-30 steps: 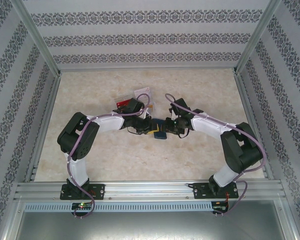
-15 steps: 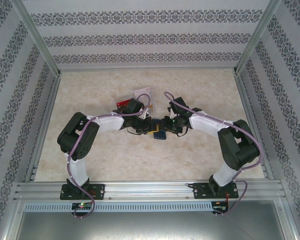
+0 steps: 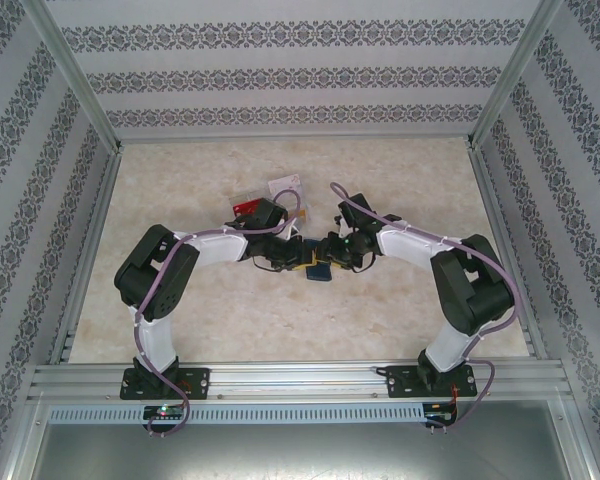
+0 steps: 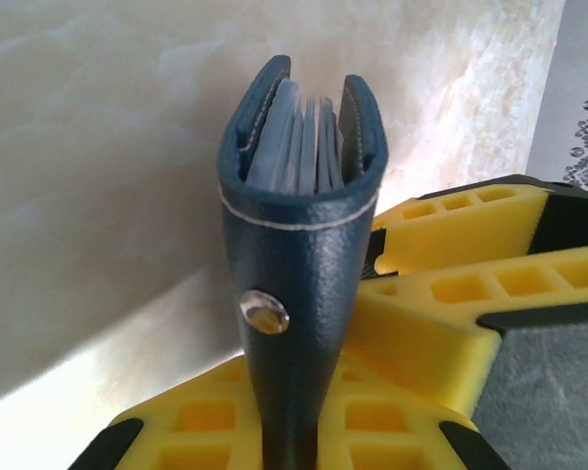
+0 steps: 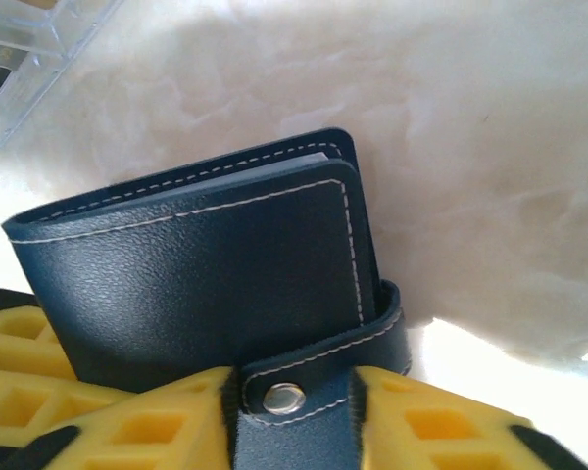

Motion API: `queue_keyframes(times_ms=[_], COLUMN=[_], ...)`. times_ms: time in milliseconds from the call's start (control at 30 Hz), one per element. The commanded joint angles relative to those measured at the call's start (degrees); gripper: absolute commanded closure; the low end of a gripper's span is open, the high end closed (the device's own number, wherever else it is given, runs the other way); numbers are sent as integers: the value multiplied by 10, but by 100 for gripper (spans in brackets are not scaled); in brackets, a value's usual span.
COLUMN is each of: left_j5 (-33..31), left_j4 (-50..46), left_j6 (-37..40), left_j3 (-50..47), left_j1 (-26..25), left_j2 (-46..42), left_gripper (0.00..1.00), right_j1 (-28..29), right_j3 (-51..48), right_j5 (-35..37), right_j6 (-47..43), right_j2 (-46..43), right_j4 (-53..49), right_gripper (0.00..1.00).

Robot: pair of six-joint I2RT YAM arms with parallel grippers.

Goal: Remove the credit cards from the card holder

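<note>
Edgewise, L-wrist cam: card holder (image 4: 299,284) sleeves (image 4: 296,137)

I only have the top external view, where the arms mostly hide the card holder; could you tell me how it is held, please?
Observer: The left gripper is shut on one end of the card holder.
Operator: Can you see inside?
Observer: Yes, the covers gape slightly, with clear sleeves between them.
Operator: And the right side?
Observer: The closure tab, with its metal snap, lies between the yellow fingers of the right gripper.
</note>
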Motion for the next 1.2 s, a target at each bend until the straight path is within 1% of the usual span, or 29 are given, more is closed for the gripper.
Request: queue_keyframes(times_ms=[0, 167, 333, 433, 500, 667, 733, 833, 867, 967, 1067, 1167], left_j5=[-2, -38, -48, -54, -53, -45, -45, -48, -45, -45, -57, -69], left_j4=[25, -8, -19, -27, -29, -33, -40, -54, -59, -66, -75, -88], left_j6=[12, 22, 20, 21, 21, 25, 28, 31, 30, 25, 25, 27], left_j3=[-3, -5, -6, -5, -4, 2, 6, 13, 16, 23, 28, 33], left_j1=[0, 3, 4, 4, 4, 4, 4, 4, 4, 3, 5, 8], left_j2=[-37, -40, -33, -30, -26, -22, -22, -17, -14, -8, -11, -19], left_gripper=[100, 100, 100, 100, 100, 100, 100, 86, 78, 60, 50, 40], right_j1=[3, 11, 22, 27, 29, 29, 29, 29, 29, 30, 30, 28], right_j3=[9, 24, 43, 53, 53, 46, 54, 64, 67, 75, 76, 70], right_j5=[53, 145, 199, 219, 213, 149, 140, 141, 142, 145, 166, 189], right_j6=[0, -15, -16, -14, -15, -24, -28, -34, -37, -44, -52, -64], right_j2=[14, 10, 12, 11, 8, 2, 9, 21, 25, 37, 38, 24], right_j4=[-41, -102, -139, -153, -148, -97, -95, -93, -92, -92, -97, -98], right_gripper=[69, 78, 79, 79, 78, 71, 70, 71, 72, 75, 76, 82])
